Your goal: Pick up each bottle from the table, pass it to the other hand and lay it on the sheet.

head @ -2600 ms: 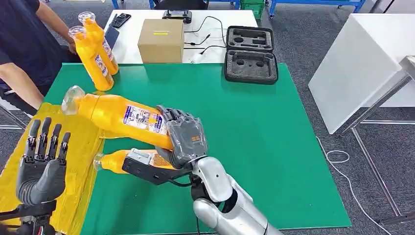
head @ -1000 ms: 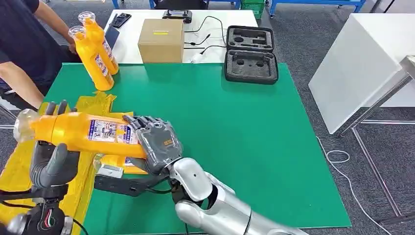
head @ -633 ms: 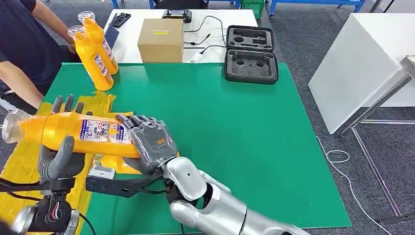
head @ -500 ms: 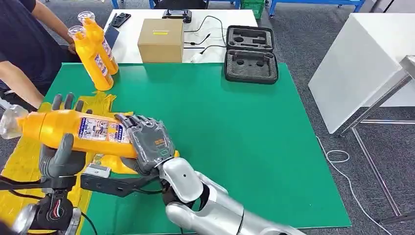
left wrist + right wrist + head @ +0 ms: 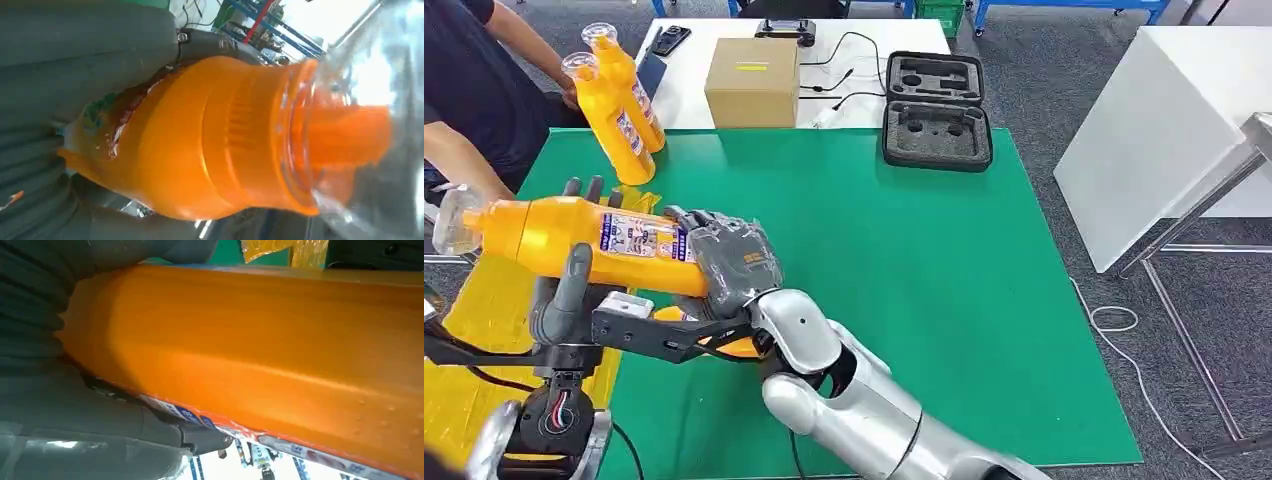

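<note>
Currently both hands grasp one orange bottle lying sideways above the yellow sheet: right hand wraps its base, left hand curls around its middle; label text too small to read

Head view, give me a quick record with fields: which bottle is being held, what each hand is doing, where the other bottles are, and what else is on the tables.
held bottle: orange bottle, lying sideways above the yellow sheet
right hand: grips the bottle's base end
left hand: fingers wrap the bottle near its neck
handover: both hands on it at once
other bottles: two bottles upright at the green mat's far corner, a person's hand beside them
white table: cardboard box, open black case
</note>
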### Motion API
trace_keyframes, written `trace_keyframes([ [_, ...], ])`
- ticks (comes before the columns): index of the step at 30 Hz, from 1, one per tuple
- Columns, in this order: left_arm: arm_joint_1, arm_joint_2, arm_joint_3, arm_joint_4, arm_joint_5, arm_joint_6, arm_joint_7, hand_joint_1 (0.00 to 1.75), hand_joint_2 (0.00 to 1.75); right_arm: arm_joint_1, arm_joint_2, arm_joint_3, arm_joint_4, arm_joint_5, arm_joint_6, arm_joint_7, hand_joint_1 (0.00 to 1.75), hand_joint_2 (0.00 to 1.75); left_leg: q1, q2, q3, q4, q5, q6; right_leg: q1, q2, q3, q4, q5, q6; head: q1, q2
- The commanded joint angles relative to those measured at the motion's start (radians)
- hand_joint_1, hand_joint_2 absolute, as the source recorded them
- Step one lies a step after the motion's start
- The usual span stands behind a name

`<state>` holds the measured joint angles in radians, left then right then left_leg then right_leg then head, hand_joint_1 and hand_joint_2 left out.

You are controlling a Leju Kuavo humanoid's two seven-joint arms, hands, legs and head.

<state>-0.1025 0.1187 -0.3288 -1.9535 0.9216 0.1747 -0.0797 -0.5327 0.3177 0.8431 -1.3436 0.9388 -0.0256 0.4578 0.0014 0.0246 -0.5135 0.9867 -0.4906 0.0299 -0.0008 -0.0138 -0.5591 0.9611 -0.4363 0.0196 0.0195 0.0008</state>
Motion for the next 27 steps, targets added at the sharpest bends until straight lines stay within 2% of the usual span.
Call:
trace_keyframes([
  [1, -0.046, -0.068, -0.012, -0.006, -0.003, -0.003, 0.013, 1.75, 1.75, -0.082, 0.019, -0.058, 0.143, -0.002, 0.032, -0.005, 1.75, 1.75, 0.0, -0.003, 0.0, 0.0, 0.0, -0.001, 0.0, 0.0, 0.001, 0.0, 0.0, 0.0, 0.0, 0.0],
  [8, -0.03, -0.074, 0.0, -0.011, -0.013, -0.003, 0.013, 1.75, 1.75, -0.084, 0.025, -0.067, 0.115, 0.002, 0.079, -0.008, 1.75, 1.75, -0.001, -0.006, 0.002, 0.0, 0.0, -0.003, -0.001, -0.002, 0.003, 0.001, -0.002, 0.0, 0.0, 0.0],
  [13, 0.0, -0.062, 0.026, -0.018, -0.027, -0.016, -0.003, 1.75, 1.75, -0.042, 0.009, -0.039, 0.022, 0.004, 0.121, 0.034, 1.75, 1.75, 0.0, -0.002, 0.001, 0.0, 0.0, -0.001, 0.0, 0.0, 0.002, 0.0, -0.001, 0.0, 0.0, 0.0],
  [14, 0.001, -0.061, 0.03, -0.016, -0.027, -0.019, -0.004, 1.75, 1.75, -0.04, 0.008, -0.043, 0.02, -0.004, 0.131, 0.037, 1.57, 1.75, 0.0, -0.003, 0.002, -0.001, 0.0, -0.002, 0.0, 0.0, 0.002, 0.0, -0.001, 0.0, 0.0, 0.0],
  [15, 0.002, -0.058, 0.034, -0.016, -0.025, -0.022, -0.005, 1.75, 1.75, -0.042, 0.003, -0.042, 0.016, -0.007, 0.14, 0.035, 0.33, 1.75, 0.0, -0.004, 0.003, -0.001, -0.001, -0.002, -0.001, 0.0, 0.004, -0.001, -0.002, 0.0, 0.0, 0.0],
  [16, 0.006, -0.053, 0.043, -0.018, -0.024, -0.024, -0.006, 1.75, 1.75, -0.035, -0.003, -0.049, 0.003, -0.021, 0.147, 0.036, 0.09, 1.75, 0.0, -0.003, 0.002, -0.001, 0.0, -0.002, 0.0, -0.001, 0.002, -0.001, -0.001, 0.0, 0.0, 0.0],
  [19, 0.008, -0.052, 0.048, -0.02, -0.021, -0.028, -0.005, 1.75, 1.75, -0.033, -0.009, -0.05, -0.005, -0.024, 0.15, 0.036, 0.09, 1.75, 0.0, -0.003, 0.002, -0.001, 0.0, -0.002, 0.0, -0.001, 0.002, 0.0, -0.001, 0.0, 0.0, 0.0],
  [20, 0.008, -0.052, 0.049, -0.021, -0.021, -0.029, -0.004, 1.75, 1.75, -0.028, -0.005, -0.064, -0.002, -0.046, 0.176, 0.052, 0.0, 0.0, 0.001, -0.003, 0.001, 0.0, 0.0, -0.001, 0.0, -0.001, 0.002, -0.001, 0.0, 0.0, 0.0, 0.0],
  [27, 0.114, -0.021, 0.182, -0.07, -0.034, -0.07, -0.02, 1.75, 1.75, 0.01, -0.134, -0.175, -0.061, -0.013, 0.158, 0.076, 0.0, 0.0, 0.0, -0.003, 0.004, -0.002, 0.0, -0.002, 0.0, 0.0, 0.004, -0.002, 0.0, 0.0, 0.0, 0.0],
])
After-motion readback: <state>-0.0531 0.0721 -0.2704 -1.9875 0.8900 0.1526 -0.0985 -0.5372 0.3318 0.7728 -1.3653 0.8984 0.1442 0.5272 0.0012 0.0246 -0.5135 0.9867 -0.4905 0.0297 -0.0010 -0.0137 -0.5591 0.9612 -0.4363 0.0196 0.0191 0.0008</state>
